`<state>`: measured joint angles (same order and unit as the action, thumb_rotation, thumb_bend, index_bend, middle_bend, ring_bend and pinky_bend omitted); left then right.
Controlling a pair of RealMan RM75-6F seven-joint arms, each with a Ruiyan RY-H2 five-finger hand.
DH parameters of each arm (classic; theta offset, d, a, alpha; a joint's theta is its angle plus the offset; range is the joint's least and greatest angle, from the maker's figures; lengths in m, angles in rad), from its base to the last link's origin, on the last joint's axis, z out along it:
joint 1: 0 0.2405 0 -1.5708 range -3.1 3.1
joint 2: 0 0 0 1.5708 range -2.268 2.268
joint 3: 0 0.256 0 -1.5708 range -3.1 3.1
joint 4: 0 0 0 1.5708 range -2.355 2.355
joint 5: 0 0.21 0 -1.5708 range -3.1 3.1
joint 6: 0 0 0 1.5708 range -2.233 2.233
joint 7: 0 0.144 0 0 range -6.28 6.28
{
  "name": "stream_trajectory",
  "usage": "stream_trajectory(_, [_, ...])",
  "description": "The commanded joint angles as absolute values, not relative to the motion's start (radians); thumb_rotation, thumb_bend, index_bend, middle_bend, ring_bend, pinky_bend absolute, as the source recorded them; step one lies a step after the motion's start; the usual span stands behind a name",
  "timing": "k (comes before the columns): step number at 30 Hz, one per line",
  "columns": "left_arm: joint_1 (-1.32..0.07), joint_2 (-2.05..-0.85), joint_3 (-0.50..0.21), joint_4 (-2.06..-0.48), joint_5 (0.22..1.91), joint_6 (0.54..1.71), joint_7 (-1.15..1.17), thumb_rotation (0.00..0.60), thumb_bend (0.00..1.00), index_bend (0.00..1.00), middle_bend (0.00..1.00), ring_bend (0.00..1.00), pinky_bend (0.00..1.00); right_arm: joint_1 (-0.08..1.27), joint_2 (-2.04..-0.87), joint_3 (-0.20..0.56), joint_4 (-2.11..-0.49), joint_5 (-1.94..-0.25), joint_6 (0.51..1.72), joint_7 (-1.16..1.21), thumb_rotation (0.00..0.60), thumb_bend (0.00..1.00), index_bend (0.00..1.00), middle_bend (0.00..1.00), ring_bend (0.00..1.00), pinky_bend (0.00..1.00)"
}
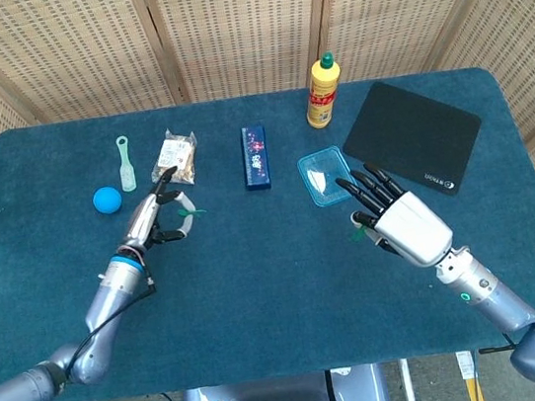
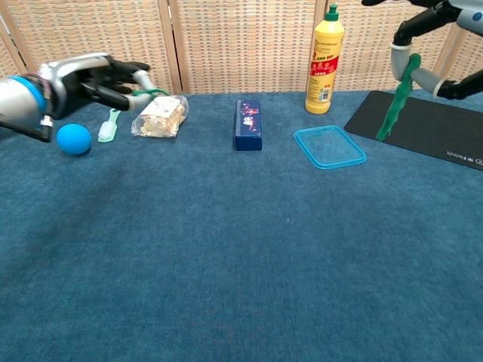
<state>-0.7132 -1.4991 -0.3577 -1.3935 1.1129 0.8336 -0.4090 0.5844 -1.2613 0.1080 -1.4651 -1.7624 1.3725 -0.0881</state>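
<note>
My left hand [image 1: 156, 219] [image 2: 90, 79] hovers at the left of the table, by the snack packet [image 1: 174, 160] [image 2: 160, 115]. It pinches a small green piece [image 1: 188, 213] [image 2: 151, 92] at its fingertips. My right hand [image 1: 405, 224] [image 2: 423, 23] is raised at the right, its other fingers spread. A green strip [image 2: 395, 102] [image 1: 357, 235] hangs down from its thumb and finger, in front of the clear blue tray. The two hands are far apart.
A blue ball [image 1: 106, 199] [image 2: 73, 139] and a pale green scoop [image 1: 126, 163] [image 2: 109, 125] lie at the far left. A dark blue box [image 1: 255, 156] [image 2: 247, 124], clear blue tray [image 1: 326, 175] [image 2: 329, 146] and yellow bottle [image 1: 321, 91] [image 2: 324, 56] stand mid-table.
</note>
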Motion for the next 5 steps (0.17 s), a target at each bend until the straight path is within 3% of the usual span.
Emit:
stream_trajectory(1, [-0.687,-1.435,-0.345,-1.387,1.123,0.845,-0.381,0.6,0.48,0.78,0.0,0.0,0.0,0.582,-1.266,0.103,-1.464,-1.766,1.373,-0.094,0.6,0.68,0.83,0.14,0.0,0.0])
stream_trajectory(5, [-0.678,-1.372,-0.33,-1.402,1.114,0.85,-0.306,0.6,0.48,0.79,0.0,0.0,0.0,0.58,-1.275,0.095,-1.468,-1.772,1.372,-0.104,0.6,0.68,0.83,0.14,0.0,0.0])
